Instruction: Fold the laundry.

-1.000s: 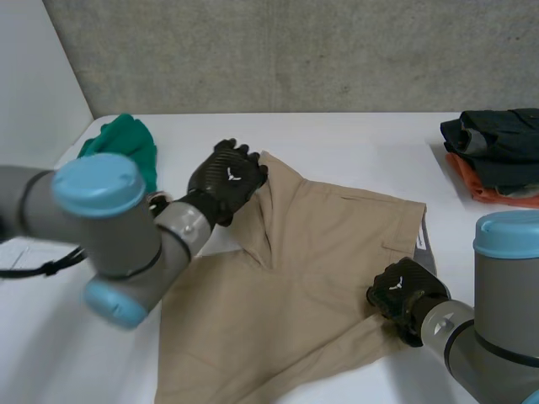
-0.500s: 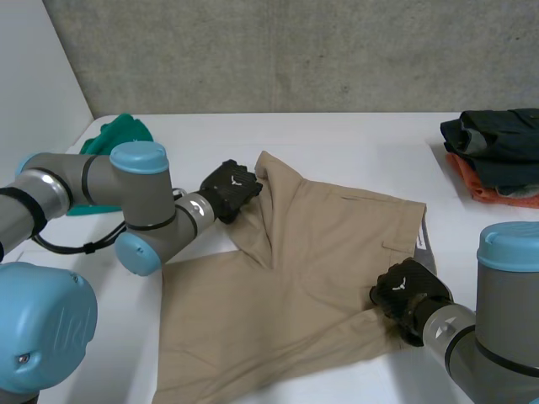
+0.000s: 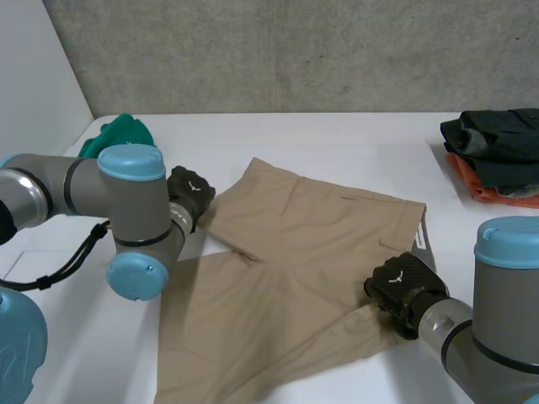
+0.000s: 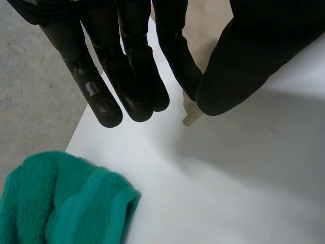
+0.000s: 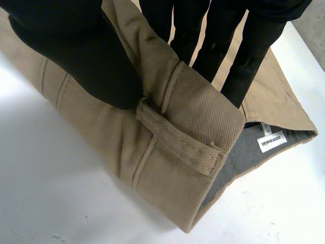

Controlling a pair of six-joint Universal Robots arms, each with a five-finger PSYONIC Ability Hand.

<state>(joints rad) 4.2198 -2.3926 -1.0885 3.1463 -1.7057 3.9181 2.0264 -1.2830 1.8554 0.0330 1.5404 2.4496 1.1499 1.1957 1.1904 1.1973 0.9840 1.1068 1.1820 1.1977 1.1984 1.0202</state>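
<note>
Khaki shorts (image 3: 320, 252) lie spread on the white table (image 3: 354, 143), mostly flat. My left hand (image 3: 189, 192) is at the far-left corner of a leg. In the left wrist view its thumb and one straight finger (image 4: 172, 56) pinch a small tip of khaki cloth (image 4: 192, 116) just above the table. My right hand (image 3: 402, 286) is at the near-right edge of the shorts, on the waistband. In the right wrist view its thumb (image 5: 76, 56) and fingers clamp the folded waistband (image 5: 167, 117) next to a belt loop, and the grey lining with a white label shows beyond it.
A green towel (image 3: 126, 139) lies at the back left near the table's edge, close to my left hand (image 4: 61, 203). A stack of dark and orange folded clothes (image 3: 497, 147) sits at the back right. A concrete wall runs behind the table.
My left hand has closed on the leg's corner and drawn it leftward, so the raised fold in the shorts now lies flat. The right hand has held its place.
</note>
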